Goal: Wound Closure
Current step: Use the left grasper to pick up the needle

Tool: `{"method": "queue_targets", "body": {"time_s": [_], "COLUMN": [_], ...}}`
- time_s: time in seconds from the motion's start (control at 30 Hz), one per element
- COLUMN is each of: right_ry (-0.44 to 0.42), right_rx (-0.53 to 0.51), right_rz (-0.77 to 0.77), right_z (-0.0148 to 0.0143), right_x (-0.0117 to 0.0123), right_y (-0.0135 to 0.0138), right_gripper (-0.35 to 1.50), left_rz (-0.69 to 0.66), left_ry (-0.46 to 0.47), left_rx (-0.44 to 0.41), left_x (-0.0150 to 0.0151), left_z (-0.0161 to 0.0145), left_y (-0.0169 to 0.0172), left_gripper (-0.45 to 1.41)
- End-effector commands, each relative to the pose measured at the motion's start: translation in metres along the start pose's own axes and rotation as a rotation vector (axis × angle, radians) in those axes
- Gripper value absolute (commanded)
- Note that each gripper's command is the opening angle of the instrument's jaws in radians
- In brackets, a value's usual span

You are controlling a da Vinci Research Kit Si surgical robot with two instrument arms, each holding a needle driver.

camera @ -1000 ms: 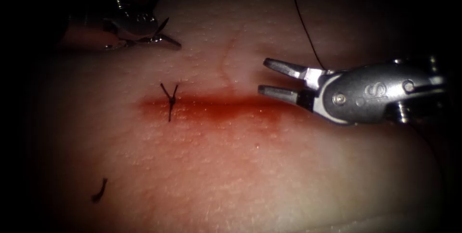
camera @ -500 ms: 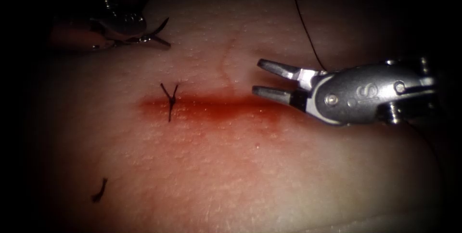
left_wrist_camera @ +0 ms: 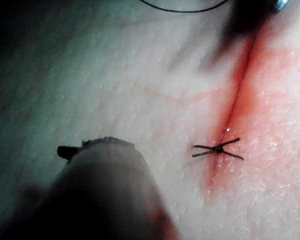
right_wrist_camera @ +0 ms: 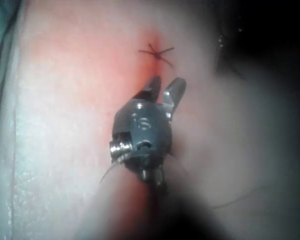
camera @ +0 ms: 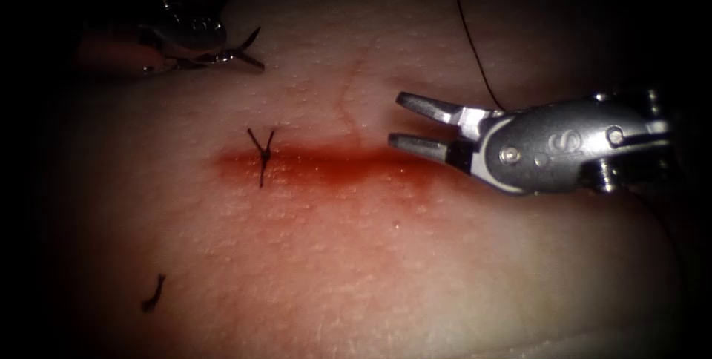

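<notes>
The right hand hovered over the right end of the cut, jaws spread wide, holding nothing. The left hand lay well up and left of the cut, jaws spread wide and empty. One knotted stitch crossed the cut's left end amid red fluid. A thread ran behind the right hand; a cut thread end lay on the tissue.
</notes>
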State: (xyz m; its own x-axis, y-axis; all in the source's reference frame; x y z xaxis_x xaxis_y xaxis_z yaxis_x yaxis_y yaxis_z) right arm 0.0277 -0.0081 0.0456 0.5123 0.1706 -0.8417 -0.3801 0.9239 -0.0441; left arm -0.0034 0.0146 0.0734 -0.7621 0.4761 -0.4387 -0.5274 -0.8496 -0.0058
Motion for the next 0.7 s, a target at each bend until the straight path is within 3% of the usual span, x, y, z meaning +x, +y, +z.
{"method": "queue_targets", "body": {"time_s": [0.03, 0.13, 0.23, 0.37, 0.57, 0.7], "right_ry": [0.002, -0.003, -0.003, -0.004, -0.008, -0.011], "right_rx": [0.0, -0.005, -0.004, -0.005, -0.009, -0.01], "right_rz": [0.0, 0.001, 0.0, -0.001, -0.004, -0.005], "right_z": [0.0008, 0.001, 0.0012, 0.0013, 0.0018, 0.002], "right_x": [-0.0001, -0.0002, -0.0004, -0.0005, -0.0009, -0.0009], "right_y": [-0.0003, -0.0003, -0.0004, -0.0004, -0.0005, -0.0006], "right_gripper": [0.09, 0.19, 0.3, 0.43, 0.46, 0.41], "left_rz": [0.012, 0.023, 0.037, -0.042, -0.179, -0.275], "left_ry": [0.002, 0.0, 0.013, 0.021, 0.093, 0.162], "left_rx": [0.006, 0.022, 0.022, 0.012, -0.112, -0.229], "left_x": [0.0002, -0.0005, -0.0015, -0.0027, -0.0034, -0.0037], "left_z": [0.0015, 0.0027, 0.0043, 0.005, 0.0045, 0.0044], "left_y": [-0.0001, 0.0, -0.0005, -0.0017, -0.0023, -0.0026], "left_gripper": [0.68, 0.89, 0.89, 0.83, 0.68, 0.68]}}
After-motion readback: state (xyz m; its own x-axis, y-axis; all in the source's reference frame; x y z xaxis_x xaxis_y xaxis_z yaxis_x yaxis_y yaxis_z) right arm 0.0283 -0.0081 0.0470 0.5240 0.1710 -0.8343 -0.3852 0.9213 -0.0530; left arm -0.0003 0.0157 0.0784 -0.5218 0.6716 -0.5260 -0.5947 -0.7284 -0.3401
